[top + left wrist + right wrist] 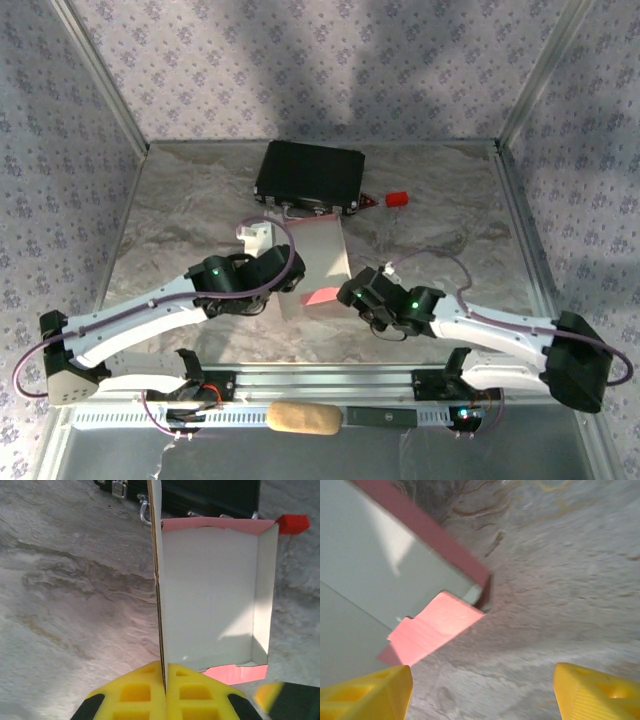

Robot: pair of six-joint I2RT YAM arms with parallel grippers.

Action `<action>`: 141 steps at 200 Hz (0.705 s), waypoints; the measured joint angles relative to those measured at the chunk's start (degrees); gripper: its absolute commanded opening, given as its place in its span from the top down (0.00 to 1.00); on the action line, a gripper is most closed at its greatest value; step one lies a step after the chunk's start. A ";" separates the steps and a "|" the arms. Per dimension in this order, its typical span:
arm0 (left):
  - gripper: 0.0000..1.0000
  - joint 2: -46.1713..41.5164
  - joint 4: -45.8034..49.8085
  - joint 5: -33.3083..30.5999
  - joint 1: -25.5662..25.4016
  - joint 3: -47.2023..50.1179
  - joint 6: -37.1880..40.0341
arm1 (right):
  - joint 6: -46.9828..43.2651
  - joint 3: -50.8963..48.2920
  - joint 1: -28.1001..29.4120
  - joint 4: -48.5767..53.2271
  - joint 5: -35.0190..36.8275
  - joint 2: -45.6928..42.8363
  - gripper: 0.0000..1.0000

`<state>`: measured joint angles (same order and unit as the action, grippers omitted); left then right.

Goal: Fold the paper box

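The paper box (315,262) is a half-formed pink card tray with a pale inside, lying mid-table between the two arms. In the left wrist view its pale inside (210,590) faces the camera with walls raised, and my left gripper (164,680) is shut on its upright left wall, seen edge-on. A pink flap (432,627) juts from the box's near end onto the table. My right gripper (482,692) stands open just short of that flap, with bare table between its yellow fingers (370,695). From above, my right gripper (352,292) sits at the box's near right corner.
A black hard case (308,177) with metal latches lies behind the box, with a small red block (398,199) to its right. A tan padded roll (302,418) rests on the rail between the arm bases. Metal frame posts edge the table.
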<state>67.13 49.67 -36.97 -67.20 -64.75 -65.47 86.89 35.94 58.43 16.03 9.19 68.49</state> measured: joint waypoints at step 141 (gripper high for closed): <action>1.00 0.13 -0.44 -2.51 -0.76 0.22 -10.95 | 2.23 -2.71 -2.86 -20.22 1.55 8.13 0.63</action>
<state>67.26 49.23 -39.48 -67.96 -64.53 -76.42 89.12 33.23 55.57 -4.19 10.74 76.62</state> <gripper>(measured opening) 0.046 0.375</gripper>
